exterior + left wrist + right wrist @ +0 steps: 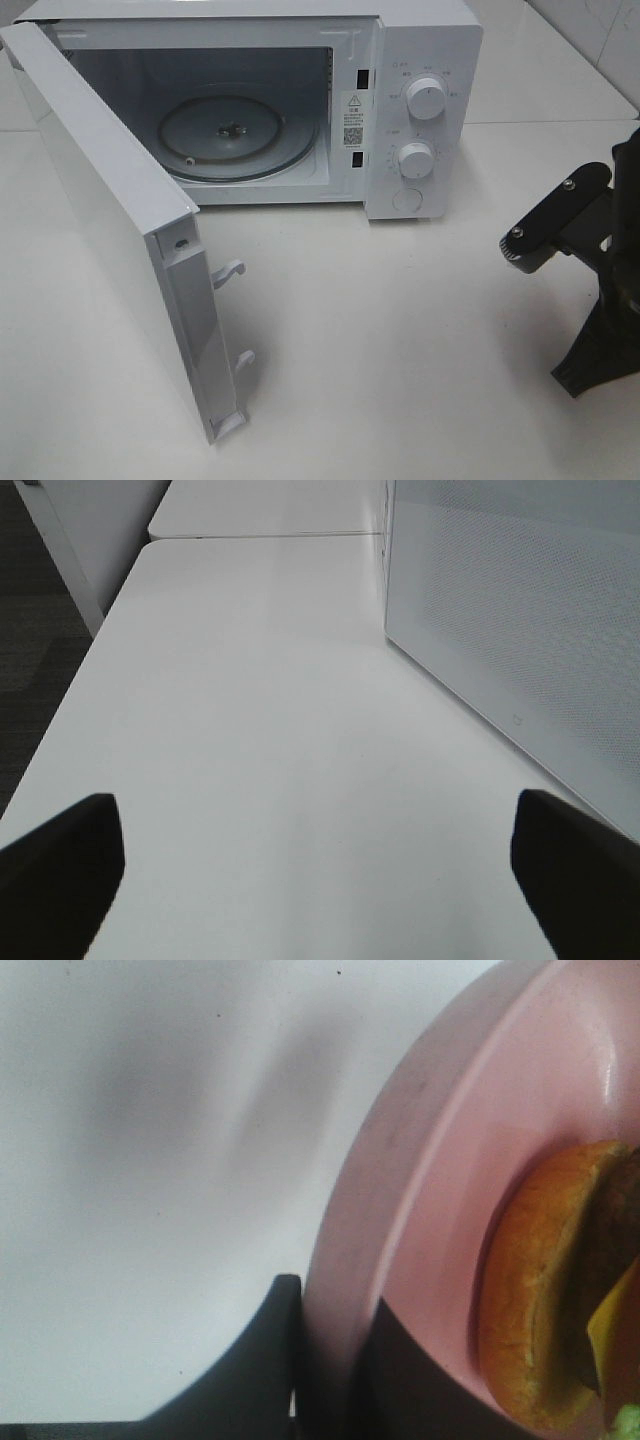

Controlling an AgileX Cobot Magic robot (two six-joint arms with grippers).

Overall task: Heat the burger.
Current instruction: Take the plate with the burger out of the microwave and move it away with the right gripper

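Observation:
The burger [545, 1290], a golden-brown bun with a dark patty and yellow cheese, lies on a pink plate [450, 1160] in the right wrist view. My right gripper [330, 1350] is shut on the plate's rim, one dark finger [260, 1360] outside it and the other over the plate. In the exterior high view only the right arm [590, 250] shows, at the right edge; plate and burger are out of that view. My left gripper [320, 880] hangs open over bare table with nothing between its fingers [60, 870].
A white microwave [420, 60] stands at the back, with its glass turntable [235, 135] bare. Its door [110, 210] is swung wide open toward the front left. The door's perforated panel [520, 610] is beside the left gripper. The white table [400, 350] spreads in front.

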